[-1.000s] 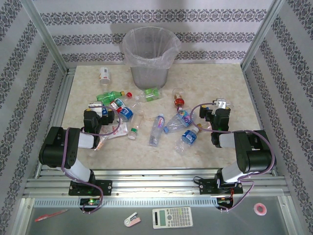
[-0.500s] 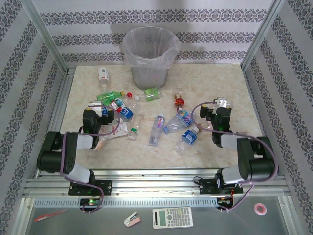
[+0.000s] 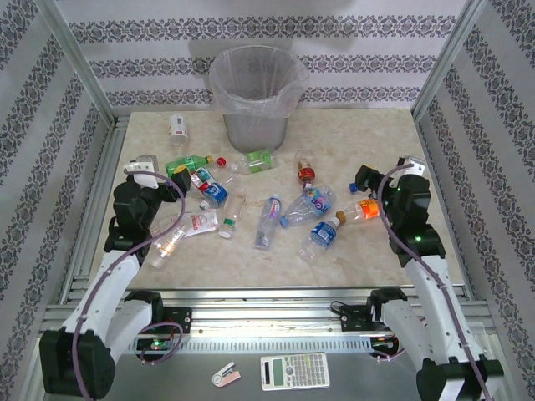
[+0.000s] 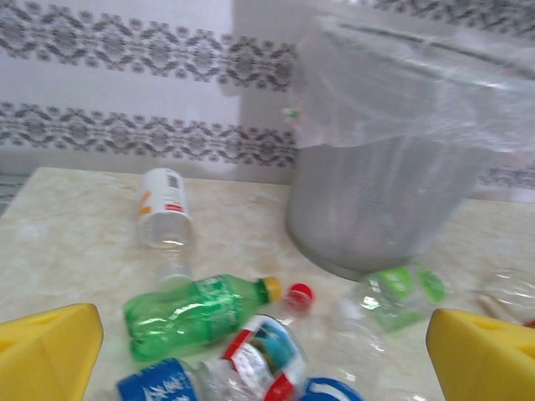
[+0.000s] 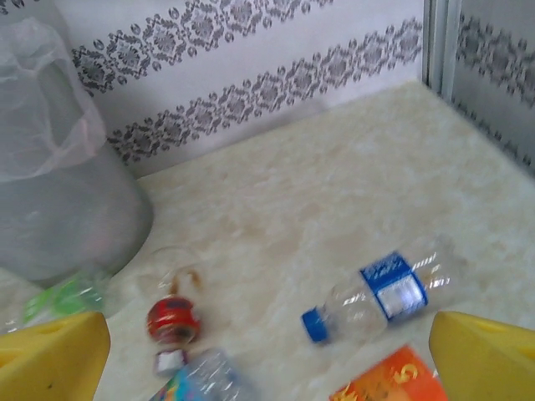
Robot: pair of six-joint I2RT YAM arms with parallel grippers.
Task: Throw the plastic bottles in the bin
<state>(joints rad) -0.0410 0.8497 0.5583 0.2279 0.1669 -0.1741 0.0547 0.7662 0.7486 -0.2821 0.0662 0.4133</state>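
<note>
Both tools were wide open and held nothing. The left tool hung high over the pale, stone-look tabletop, on the near left side of the round grey bin, and it faced the bin. The right tool hung high on the near right side of the bin and faced that way too. Its yellow fingers stood far apart with no bottle between them.

The bin stood upright at the far middle of the tabletop, close to the patterned wall. A clear plastic bag lined the bin and folded over its rim.

The plastic bottles lay on their sides on the tabletop in front of the bin, spread out between the two tools. A white bottle with an orange mark lay alone, just left of the bin. A green bottle with a yellow cap lay a bit nearer, still left of the bin. A clear bottle with a green label lay right by the foot of the bin. A small bottle with a red label lay in front of the bin, a little to the right. A clear bottle with a blue label and blue cap lay further right of the bin. A clear bottle with an orange label lay close beside the right tool, well away from the bin.
</note>
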